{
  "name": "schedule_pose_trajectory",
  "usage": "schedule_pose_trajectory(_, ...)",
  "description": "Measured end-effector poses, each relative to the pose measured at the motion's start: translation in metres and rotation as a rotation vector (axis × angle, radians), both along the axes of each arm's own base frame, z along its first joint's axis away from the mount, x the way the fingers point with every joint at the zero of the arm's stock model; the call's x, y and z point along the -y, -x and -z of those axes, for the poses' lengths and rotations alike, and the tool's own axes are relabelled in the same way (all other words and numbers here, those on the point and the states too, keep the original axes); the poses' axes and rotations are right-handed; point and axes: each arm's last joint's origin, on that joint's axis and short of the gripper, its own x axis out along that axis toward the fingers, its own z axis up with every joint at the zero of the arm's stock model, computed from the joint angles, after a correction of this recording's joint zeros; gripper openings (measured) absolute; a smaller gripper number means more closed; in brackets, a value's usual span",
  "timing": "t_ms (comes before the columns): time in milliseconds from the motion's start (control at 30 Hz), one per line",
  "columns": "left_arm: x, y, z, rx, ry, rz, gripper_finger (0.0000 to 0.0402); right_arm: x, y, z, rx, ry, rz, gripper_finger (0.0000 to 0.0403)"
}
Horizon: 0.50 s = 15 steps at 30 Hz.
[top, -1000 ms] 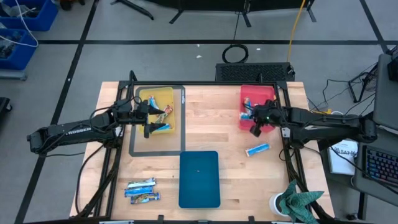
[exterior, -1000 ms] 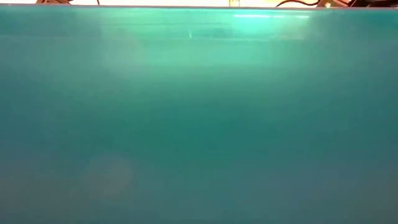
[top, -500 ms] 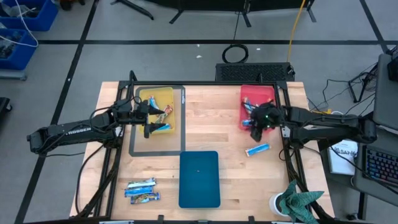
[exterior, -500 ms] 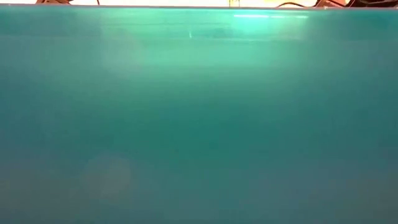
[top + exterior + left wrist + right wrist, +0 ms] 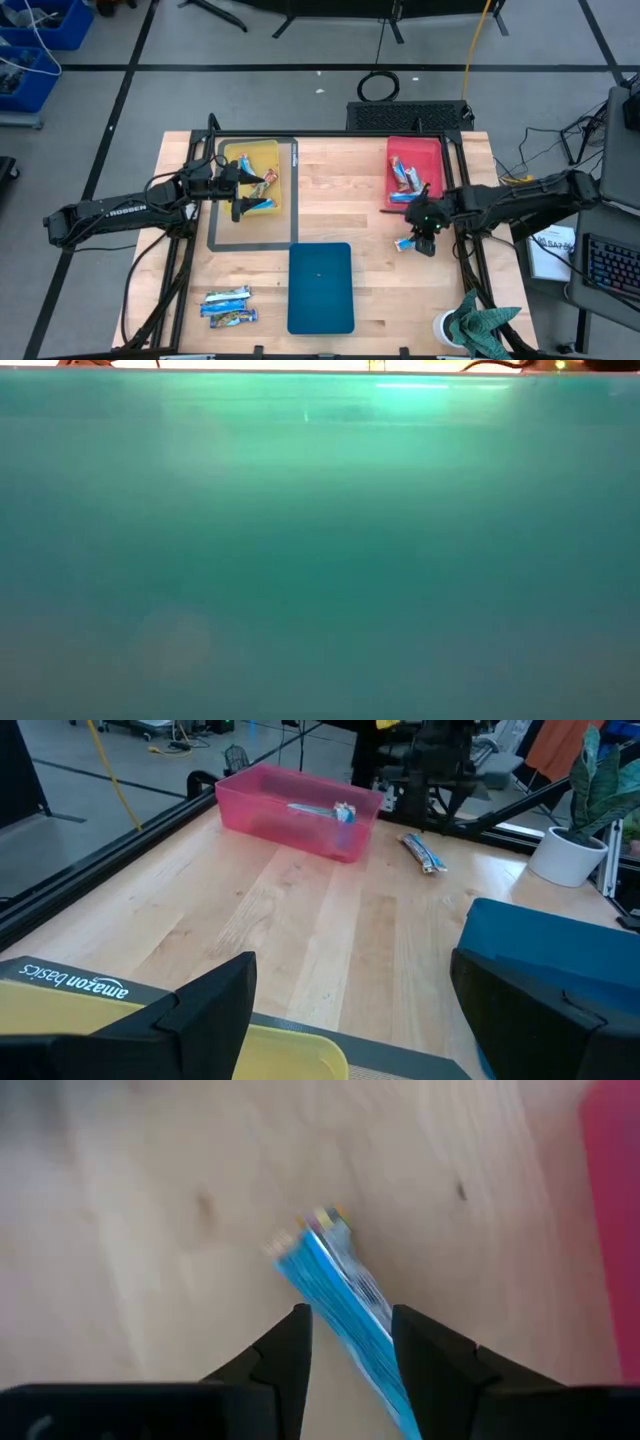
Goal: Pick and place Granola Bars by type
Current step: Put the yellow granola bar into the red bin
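One blue bar lies between the right pincer's parted fingers.

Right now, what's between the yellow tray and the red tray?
Only bare wooden table lies between the yellow tray and the red tray, seen in the high view.

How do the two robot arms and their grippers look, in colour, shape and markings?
Both arms are black, slim and jointed. The left arm bears white lettering along its side. Each ends in a gripper, left gripper and right gripper, with two dark, flat fingers.
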Motion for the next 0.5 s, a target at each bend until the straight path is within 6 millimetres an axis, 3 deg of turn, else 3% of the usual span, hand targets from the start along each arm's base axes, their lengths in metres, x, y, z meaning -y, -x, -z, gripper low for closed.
schedule_pose_trajectory(500,0.0,0.0,0.0,-0.003,0.002,0.001,0.0337,-0.005,-0.019,0.032,-0.204,0.002,-0.014,0.0127)
